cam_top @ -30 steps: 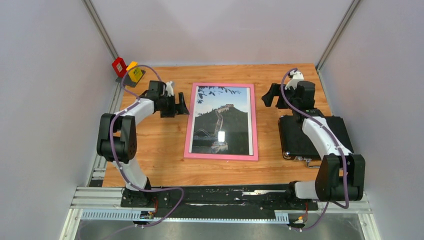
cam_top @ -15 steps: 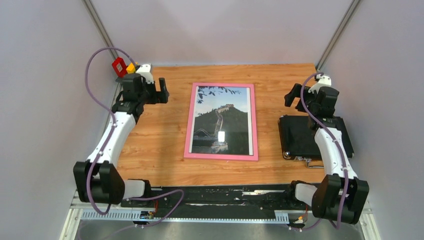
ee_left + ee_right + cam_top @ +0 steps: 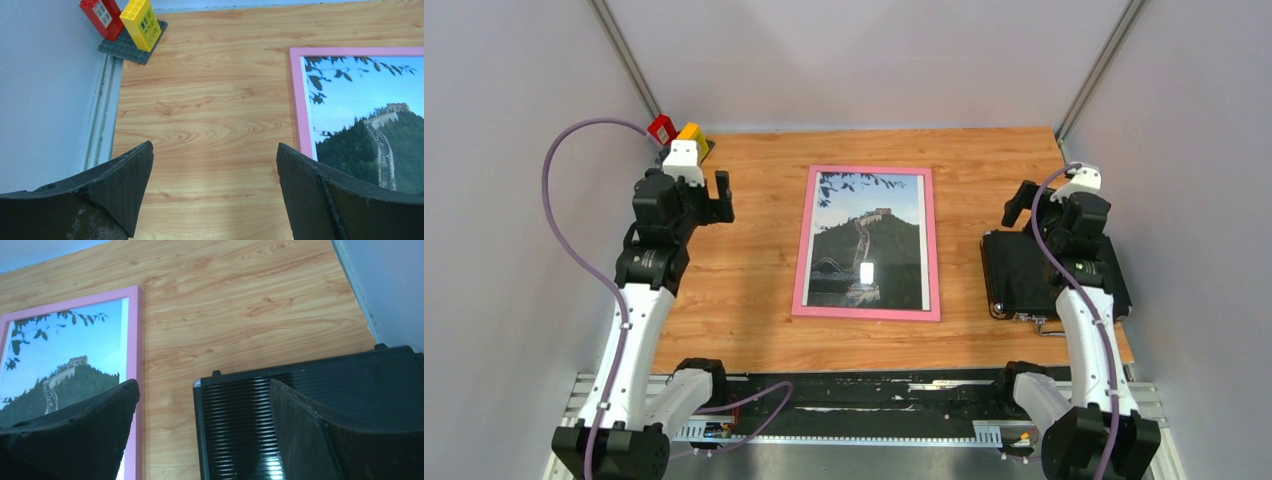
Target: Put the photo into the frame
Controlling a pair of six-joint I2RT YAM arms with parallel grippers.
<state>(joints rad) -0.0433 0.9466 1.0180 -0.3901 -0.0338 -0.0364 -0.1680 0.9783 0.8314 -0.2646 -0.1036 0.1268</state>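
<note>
**Photo lies inside the pink frame, both pairs of fingers wide apart and empty**

At the near edge, the two arm bases stand on a black rail [image 3: 864, 395], the left arm [image 3: 629, 330] and the right arm [image 3: 1084, 330] each reaching away from it. Past the rail, the frame [image 3: 864, 313] lies flat in the middle of the wooden bench [image 3: 754, 290], pink side up, its long sides running near to far. The photo [image 3: 869, 235] fills its opening, hills toward the near end and sky toward the far end, with a small bright glare spot low on it.

To the right of the frame, apart from it, a black case [image 3: 1014, 270] lies flat on the bench. The right fingers [image 3: 320, 440] hang spread wide above the case's far-left corner and hold nothing. One of them is over the case, the other toward the frame's right border.

The left fingers [image 3: 320, 200] are equally spread and empty, held above bare wood left of the frame's far end.

Farthest off, in the far-left corner, a red brick [image 3: 102, 17] and a yellow brick [image 3: 142, 22] stand side by side on a grey plate [image 3: 125, 47].
</note>
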